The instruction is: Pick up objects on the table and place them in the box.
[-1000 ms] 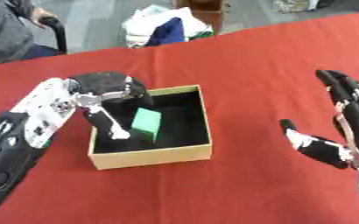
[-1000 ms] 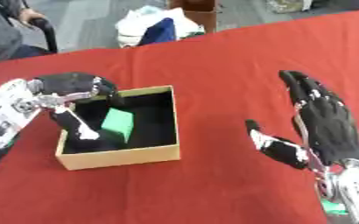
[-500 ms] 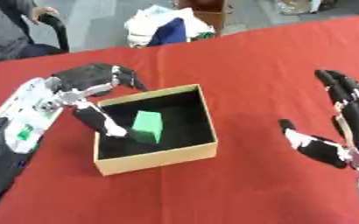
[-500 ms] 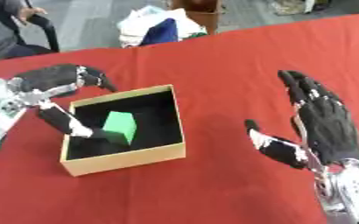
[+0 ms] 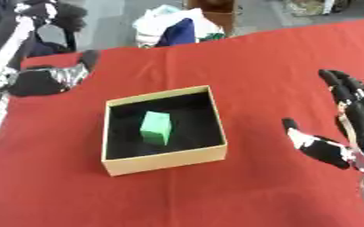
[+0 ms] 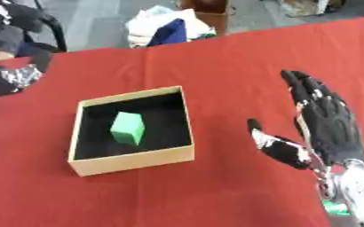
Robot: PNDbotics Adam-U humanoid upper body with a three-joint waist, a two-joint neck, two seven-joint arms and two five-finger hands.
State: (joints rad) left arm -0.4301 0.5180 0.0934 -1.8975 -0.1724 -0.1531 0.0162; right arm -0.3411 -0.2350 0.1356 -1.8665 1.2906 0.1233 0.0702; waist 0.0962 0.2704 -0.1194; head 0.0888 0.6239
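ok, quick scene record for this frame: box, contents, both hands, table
box: tan open box with black lining, on the table, left of centre
contents: one green block, lying inside the box
left hand: left hand at the left edge, clear of the box, holding nothing visible; finger pose unclear
right hand: right hand at the right, open, fingers straight, thumb out, empty
table: red cloth; no other loose objects visible on it
background: bundle of white and blue fabric beyond the far edge
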